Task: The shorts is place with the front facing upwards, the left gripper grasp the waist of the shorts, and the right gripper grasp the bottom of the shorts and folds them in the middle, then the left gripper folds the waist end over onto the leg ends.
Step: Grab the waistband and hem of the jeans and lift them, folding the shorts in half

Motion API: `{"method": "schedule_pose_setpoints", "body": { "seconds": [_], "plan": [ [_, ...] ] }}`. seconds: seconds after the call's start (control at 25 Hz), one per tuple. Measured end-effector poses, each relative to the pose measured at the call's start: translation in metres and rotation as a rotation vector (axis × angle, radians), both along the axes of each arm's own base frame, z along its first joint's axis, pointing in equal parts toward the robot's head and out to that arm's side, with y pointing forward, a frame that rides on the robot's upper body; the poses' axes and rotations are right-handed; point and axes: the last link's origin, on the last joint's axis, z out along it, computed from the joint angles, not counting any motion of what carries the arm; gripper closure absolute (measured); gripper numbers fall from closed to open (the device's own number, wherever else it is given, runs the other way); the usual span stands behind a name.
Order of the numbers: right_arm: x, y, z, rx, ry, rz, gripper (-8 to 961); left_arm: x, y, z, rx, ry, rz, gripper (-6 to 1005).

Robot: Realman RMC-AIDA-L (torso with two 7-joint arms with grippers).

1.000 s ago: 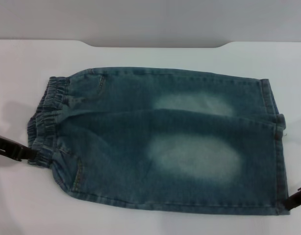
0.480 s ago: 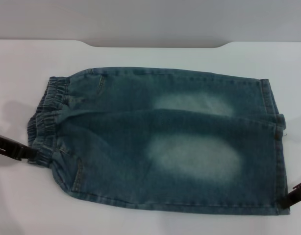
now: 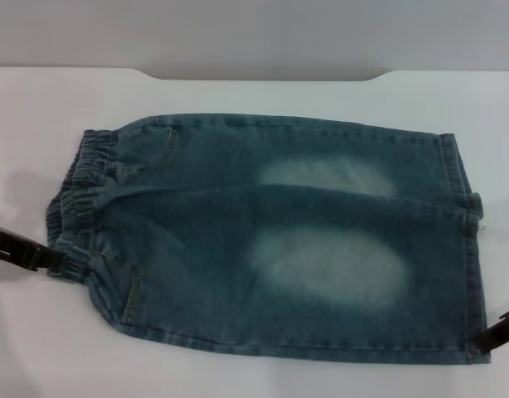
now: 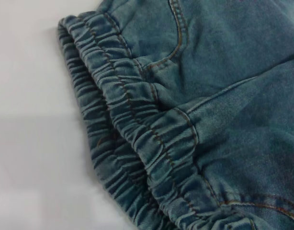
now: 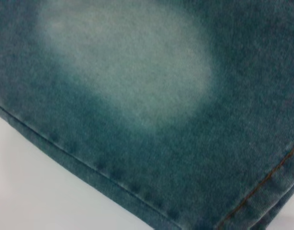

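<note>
Faded blue-green denim shorts [image 3: 275,236] lay flat on white desk [image 3: 238,93], not yet folded, legs side by side with a slight overlap. Puckered elastic waist [image 3: 79,199] toward robot's left, straight stitched leg ends [image 3: 466,240] toward right. Black left gripper [image 3: 54,260] touching near corner of waistband; grip on cloth likely, closure impossible to tell. Black right gripper [image 3: 492,335] at near hem corner, barely in view, closure impossible to tell. Since a second ago: right gripper edged slightly, cloth unmoved. Judged: lengthwise fold not yet made, waist-over-hem fold not yet begun.
</note>
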Motion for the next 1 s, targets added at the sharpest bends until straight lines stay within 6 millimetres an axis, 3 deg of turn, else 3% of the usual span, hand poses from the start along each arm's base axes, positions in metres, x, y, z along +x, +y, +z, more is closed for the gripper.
{"method": "schedule_pose_setpoints", "body": {
  "seconds": [1.0],
  "plan": [
    [-0.0015, 0.0035, -0.0043, 0.010, 0.009, 0.006, 826, 0.0005, 0.0001, -0.0007, -0.005, 0.000, -0.010, 969]
  ]
}}
